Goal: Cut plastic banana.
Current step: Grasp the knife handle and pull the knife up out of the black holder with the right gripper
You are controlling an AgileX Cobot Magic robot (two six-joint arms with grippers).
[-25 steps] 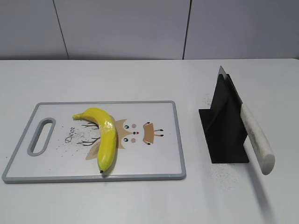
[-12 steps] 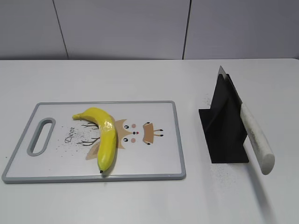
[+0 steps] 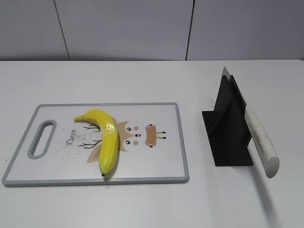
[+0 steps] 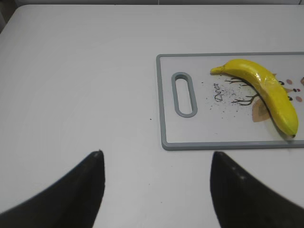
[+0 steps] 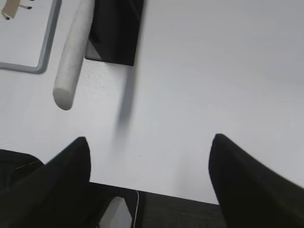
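The plastic banana [image 3: 105, 138] is glossy yellow and lies on the white cutting board [image 3: 156, 166] with a grey rim. It also shows in the left wrist view [image 4: 266, 92]. A knife with a white handle [image 3: 260, 140] rests in a black holder [image 3: 227, 128] to the right of the board; its handle shows in the right wrist view [image 5: 73, 57]. My left gripper [image 4: 156, 154] is open and empty over bare table, left of the board. My right gripper [image 5: 149, 140] is open and empty near the table's front edge, right of the knife. Neither gripper shows in the exterior view.
The white table [image 3: 142, 80] carries the board and the holder. The board has a handle slot [image 4: 184, 93] at its left end. The table's front edge [image 5: 156, 192] shows in the right wrist view, with dark floor below.
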